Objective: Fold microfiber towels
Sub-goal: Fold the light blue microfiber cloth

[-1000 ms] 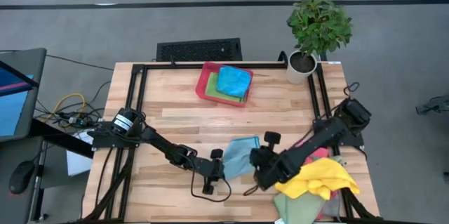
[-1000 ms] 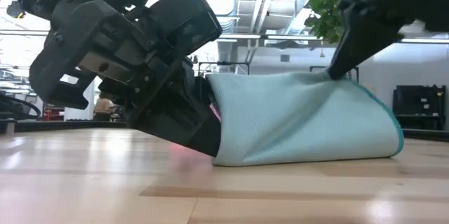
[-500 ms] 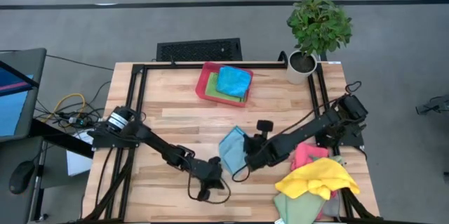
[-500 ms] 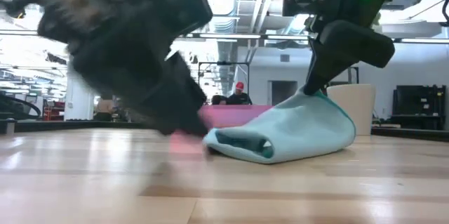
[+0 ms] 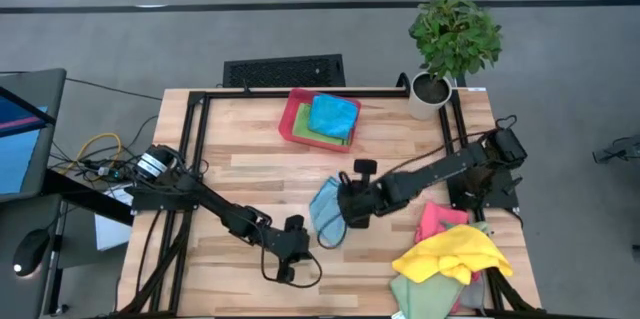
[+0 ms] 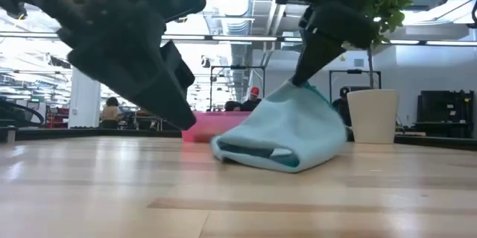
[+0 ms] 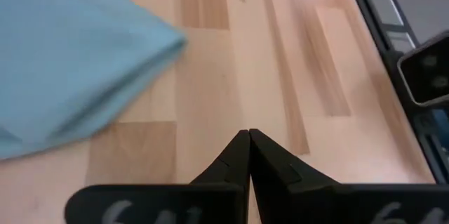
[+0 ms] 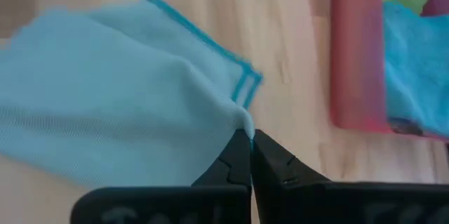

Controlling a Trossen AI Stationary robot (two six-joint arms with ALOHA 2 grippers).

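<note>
Wooden bench [image 5: 260, 149] carrying both arms. Right arm stretched leftward across bench middle, low. Left arm extended rightward along near part, low. Light blue towel [image 5: 326, 209] at bench centre, loosely doubled over, one corner raised, bulk resting on wood. More towels heaped [image 5: 450, 259] at near right corner; others in red tray [image 5: 292, 119] at far centre. Right tool [image 8: 245, 140] closed, pinching raised towel corner. Left tool [image 7: 248, 140] closed, empty, just left of towel, apart from it.
</note>
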